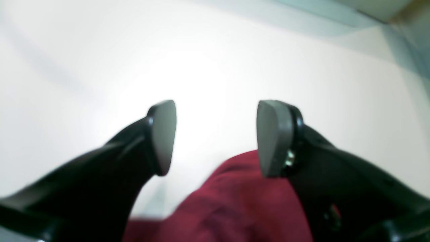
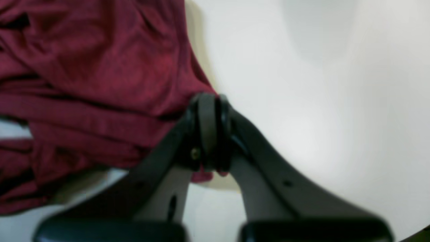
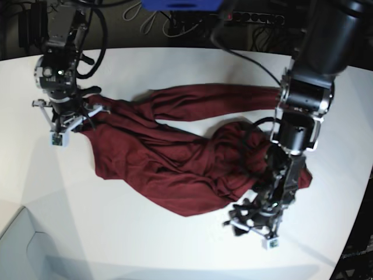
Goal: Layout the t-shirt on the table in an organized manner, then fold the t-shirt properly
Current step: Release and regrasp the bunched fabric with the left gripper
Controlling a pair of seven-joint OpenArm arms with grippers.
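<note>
Left claw (image 1: 216, 137) stands released, its two grey pads (image 1: 163, 134) apart with bare white bench (image 1: 215, 60) showing between them. A fold of the maroon shirt (image 1: 235, 201) lies just below and near the right-hand pad, but neither pad grips it. In the base view this claw (image 3: 254, 220) sits at the near right of the bench (image 3: 145, 245), at the shirt's near right edge.

Right claw (image 2: 209, 131) is clenched on the shirt (image 2: 84, 84): its pads are pressed together and a pinch of maroon cloth shows above and below them. In the base view that claw (image 3: 69, 119) is at the far left of the bench, holding the shirt's left end.

From there the shirt (image 3: 175, 157) is spread across the middle of the bench, wrinkled and bunched rather than flat. One long strip of cloth runs along the far side toward the right arm of the picture, and a thick heap of folds gathers at the right, by the left arm's wrist. Its near edge curves in a rounded line, with white bench all around it.

Cables and dark gear lie beyond the far edge.
</note>
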